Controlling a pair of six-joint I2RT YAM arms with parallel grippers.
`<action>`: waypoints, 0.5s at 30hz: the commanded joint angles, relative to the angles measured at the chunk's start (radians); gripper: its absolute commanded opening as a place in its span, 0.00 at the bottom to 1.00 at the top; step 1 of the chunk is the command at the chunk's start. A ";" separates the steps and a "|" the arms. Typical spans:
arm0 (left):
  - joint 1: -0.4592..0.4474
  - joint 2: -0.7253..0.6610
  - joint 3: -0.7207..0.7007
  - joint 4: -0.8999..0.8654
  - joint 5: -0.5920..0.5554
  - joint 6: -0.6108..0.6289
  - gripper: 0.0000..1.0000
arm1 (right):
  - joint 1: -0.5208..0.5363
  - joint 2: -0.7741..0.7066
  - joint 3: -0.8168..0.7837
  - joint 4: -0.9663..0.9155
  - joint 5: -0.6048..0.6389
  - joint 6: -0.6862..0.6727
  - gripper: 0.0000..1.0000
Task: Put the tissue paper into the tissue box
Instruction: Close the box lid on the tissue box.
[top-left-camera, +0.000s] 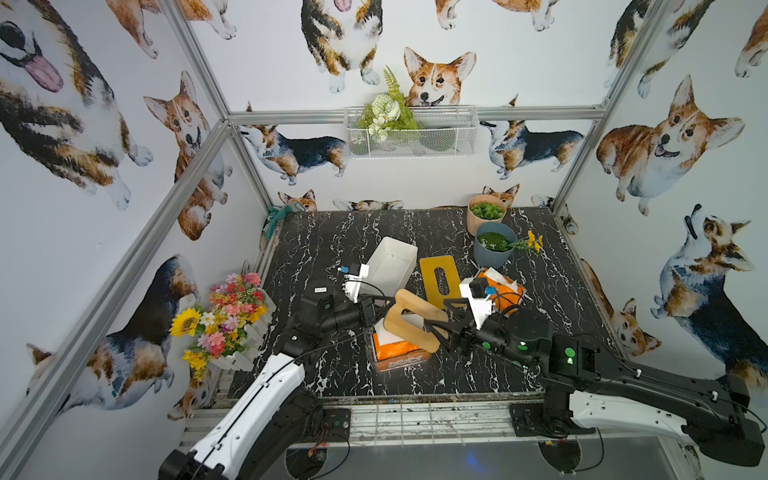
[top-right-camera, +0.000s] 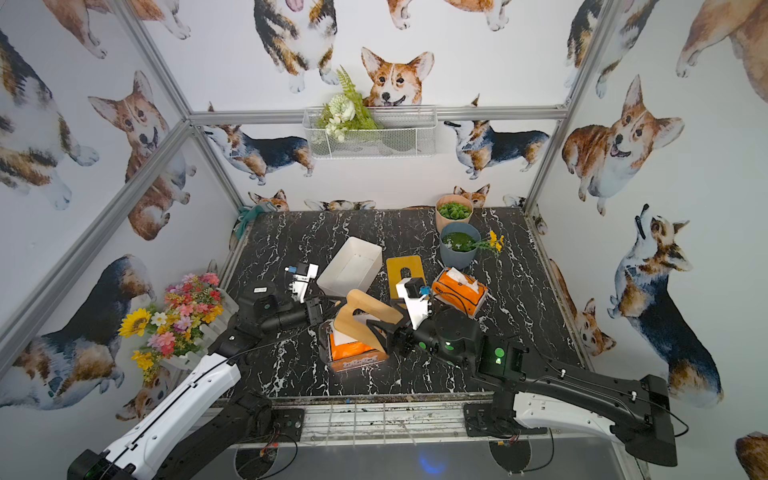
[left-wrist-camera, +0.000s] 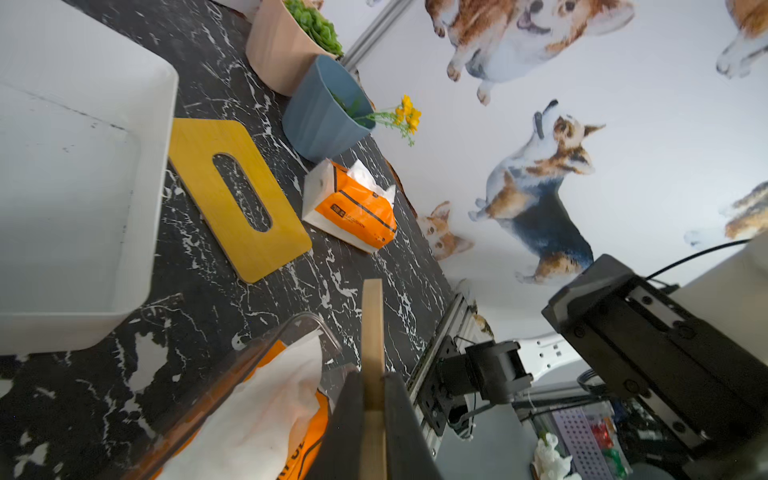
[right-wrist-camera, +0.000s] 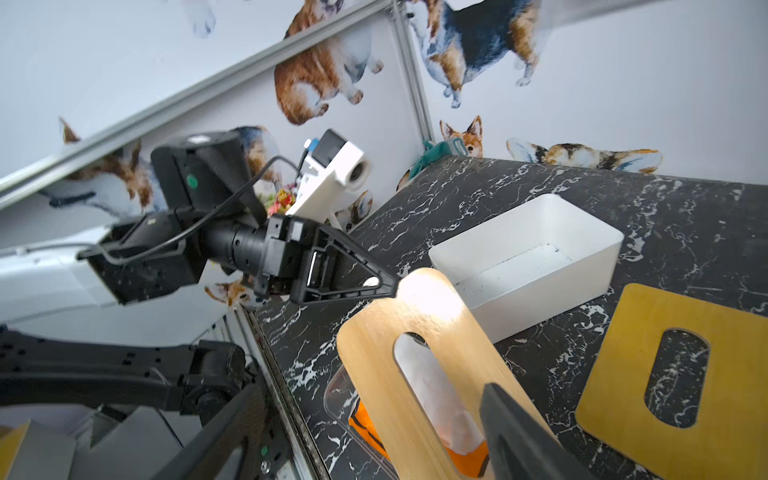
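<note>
Flower arrangement (top-left-camera: 220, 320): stands at the left edge of the tabletop (top-left-camera: 324, 249).
Left end effector (left-wrist-camera: 372, 386): pressed onto one end of the pale wooden lid (top-left-camera: 405, 337), fingers pinching the board between them.
Pale wooden lid: held tilted, one end raised, above the clear tissue box (left-wrist-camera: 270, 340); not seated on it.
Clear tissue box: near the front middle of the tabletop, top open.
Tissue pack (top-right-camera: 353, 347): orange, lies inside the clear tissue box; a white sheet stands up out of it beneath the lid's slot.
White box (top-left-camera: 382, 257): behind the clear tissue box, nothing visible inside.
Yellow lid (top-left-camera: 426, 282): flat on the tabletop, just right of the white box.
Right end effector (top-left-camera: 434, 330): fingers spread at the lower end of the pale wooden lid; contact with the board cannot be told.
Second tissue pack (top-right-camera: 459, 293): orange, on the tabletop right of the yellow lid, well apart from both boxes.
Blue pot (top-left-camera: 492, 253) and pink pot (top-left-camera: 484, 214): back right, close together.
</note>
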 joint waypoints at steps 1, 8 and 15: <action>0.082 -0.048 -0.038 0.140 0.008 -0.126 0.00 | -0.096 -0.044 -0.050 0.092 -0.138 0.189 0.86; 0.258 -0.073 -0.152 0.435 0.170 -0.457 0.00 | -0.357 -0.088 -0.188 0.194 -0.435 0.416 0.93; 0.264 -0.046 -0.171 0.586 0.201 -0.618 0.00 | -0.503 -0.068 -0.361 0.493 -0.680 0.631 0.90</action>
